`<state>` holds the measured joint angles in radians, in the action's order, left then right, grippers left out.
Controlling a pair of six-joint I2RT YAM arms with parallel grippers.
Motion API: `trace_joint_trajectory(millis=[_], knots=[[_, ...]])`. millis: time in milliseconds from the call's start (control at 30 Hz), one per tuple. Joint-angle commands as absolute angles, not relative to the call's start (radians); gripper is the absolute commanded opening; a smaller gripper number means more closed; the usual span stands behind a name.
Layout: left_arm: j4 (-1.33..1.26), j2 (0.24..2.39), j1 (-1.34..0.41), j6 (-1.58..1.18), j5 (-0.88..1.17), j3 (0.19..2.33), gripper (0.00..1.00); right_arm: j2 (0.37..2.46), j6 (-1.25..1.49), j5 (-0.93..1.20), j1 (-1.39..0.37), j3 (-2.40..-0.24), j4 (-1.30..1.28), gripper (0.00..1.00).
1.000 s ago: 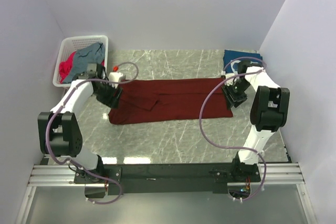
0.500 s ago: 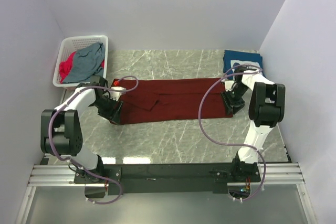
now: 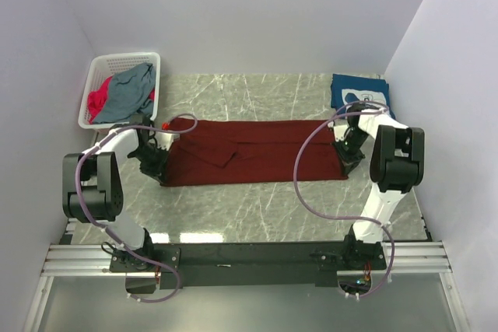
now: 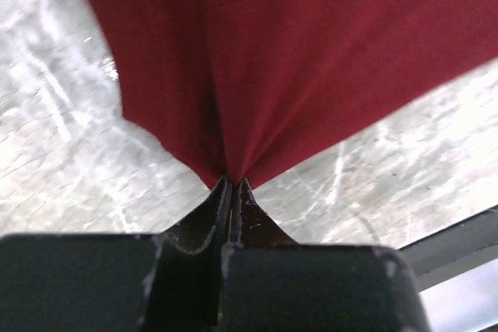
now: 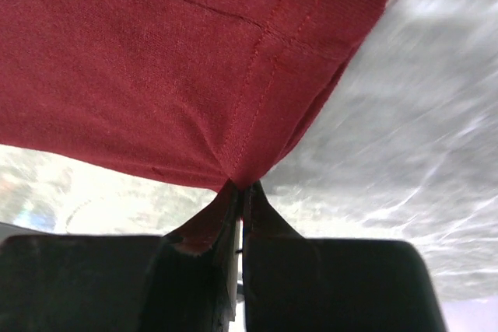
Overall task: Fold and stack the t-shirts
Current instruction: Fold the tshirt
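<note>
A large maroon t-shirt lies spread as a wide band across the middle of the marble table. My left gripper is shut on its near left corner; the left wrist view shows the maroon cloth pinched to a point between the closed jaws of that gripper. My right gripper is shut on the near right corner, with the hemmed red cloth pulled into the tips of the right gripper. A folded navy t-shirt lies at the back right. Grey-blue and pink shirts sit in the basket.
The white lattice basket stands at the table's back left corner, against the wall. Walls close in on the left, back and right. The black rail with both arm bases runs along the near edge.
Both grippers came down toward the near corners of the maroon shirt and closed on them. The shirt's near edge now lies straighter and stretched between them.
</note>
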<state>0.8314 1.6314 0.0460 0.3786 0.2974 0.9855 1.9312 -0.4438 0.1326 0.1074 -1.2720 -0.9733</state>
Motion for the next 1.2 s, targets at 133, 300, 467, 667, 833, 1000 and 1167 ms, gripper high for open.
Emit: trace_joint_trajectory(millis=[133,300,467,667,833,1000,1167], knots=[[0.848,1.64,0.061,0.406,0.175,1.043,0.01,1.767,-0.551,0.077,0.077,-1.088,-1.014,0.02],[0.899,1.602,0.06,0.408,0.21,1.162,0.5,1.646,-0.609,0.14,0.086,-1.092,-1.13,0.56],[0.919,1.506,0.011,0.353,0.245,1.207,0.48,1.661,-0.586,0.173,0.107,-1.317,-1.187,0.48],[0.865,1.531,-0.139,0.155,0.209,1.161,0.15,1.836,-0.529,0.169,0.072,-1.486,-1.172,0.34],[0.853,1.658,-0.198,0.084,0.155,1.14,0.0,1.881,-0.514,0.106,-0.027,-1.438,-1.1,0.25],[0.812,1.744,-0.198,0.064,0.063,1.16,0.01,1.891,-0.511,0.003,-0.123,-1.313,-1.009,0.21],[0.772,1.842,-0.196,0.071,0.003,1.212,0.01,1.904,-0.505,-0.043,-0.173,-1.237,-0.974,0.2]])
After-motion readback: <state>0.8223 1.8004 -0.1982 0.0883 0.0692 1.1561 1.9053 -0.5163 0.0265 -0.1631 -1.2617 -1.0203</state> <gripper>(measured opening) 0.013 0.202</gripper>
